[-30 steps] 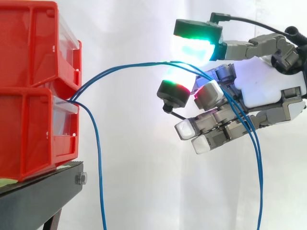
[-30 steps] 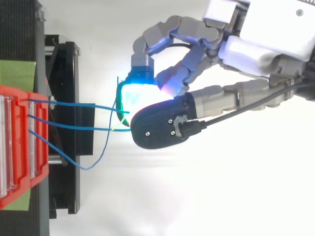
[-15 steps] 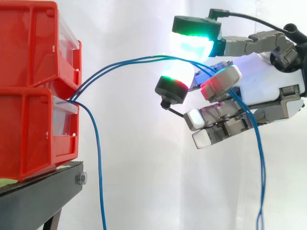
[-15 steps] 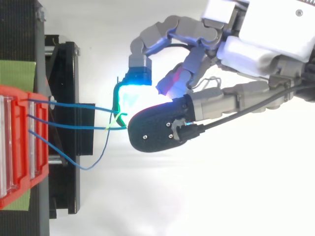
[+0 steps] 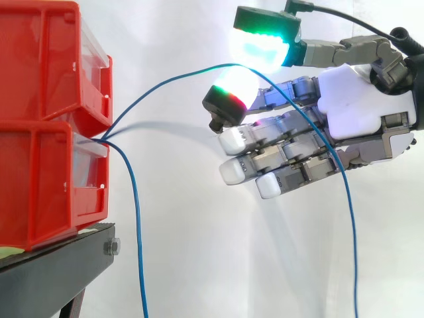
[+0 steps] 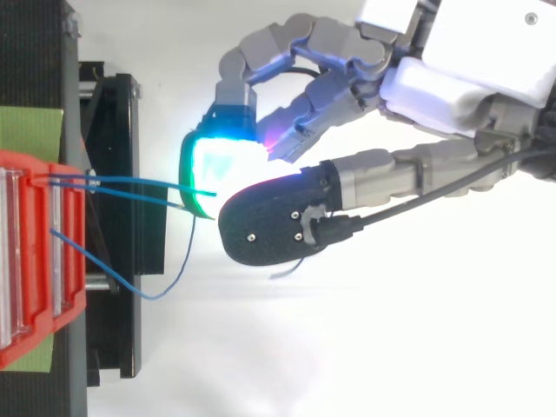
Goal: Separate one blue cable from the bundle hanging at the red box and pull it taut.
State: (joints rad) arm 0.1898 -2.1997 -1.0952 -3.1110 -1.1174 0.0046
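robot hand (image 5: 361, 109) pinching blue cable (image 5: 350, 232), bins (image 5: 40, 66) apart

The red bins (image 5: 40, 132) are glossy moulded plastic with clear plastic fronts; the black stand (image 5: 53, 275) under them looks like matt painted metal. The blue cable (image 5: 172, 81) has a smooth sheath. The hand (image 5: 358, 112) has smooth white and matt grey shells, and one pad (image 6: 269, 228) has a black, finely grained back.

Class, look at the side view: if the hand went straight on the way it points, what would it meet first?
Probably the hanging blue cable, then the lower red bin; depth is unclear, so the hand might pass beside that cable.
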